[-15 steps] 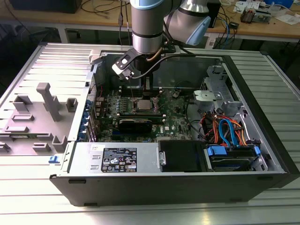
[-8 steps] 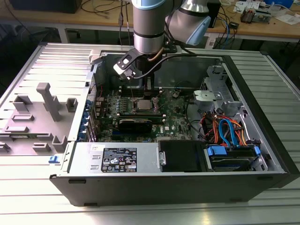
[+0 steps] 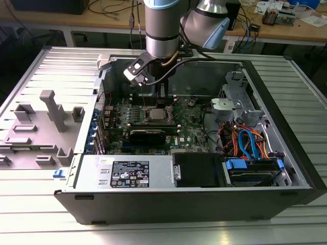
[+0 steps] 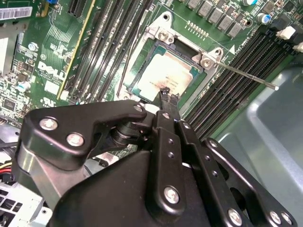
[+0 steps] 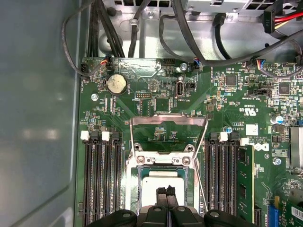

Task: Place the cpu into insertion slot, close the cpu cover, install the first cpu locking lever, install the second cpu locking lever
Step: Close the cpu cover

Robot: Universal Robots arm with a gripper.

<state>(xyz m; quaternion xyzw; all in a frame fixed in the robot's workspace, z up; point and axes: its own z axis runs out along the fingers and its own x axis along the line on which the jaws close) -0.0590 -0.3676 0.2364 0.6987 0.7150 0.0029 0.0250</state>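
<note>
Over the slot [image 5: 134, 182] | my gripper [image 5: 166, 194] clenched, fingertips together, grasping nothing, tip just above the cpu [image 5: 152, 185] | cpu lies flat in the slot, seated by my judgement | cover [image 5: 168, 121] hinged up, so the slot is open | lever [image 4: 246, 75] swung out, unlatched.

Matt silvery metal cpu [image 5: 152, 183]

Electronics lab: cable-strewn wooden benches [image 3: 299, 31] behind an opened computer case [image 3: 179, 206].
</note>
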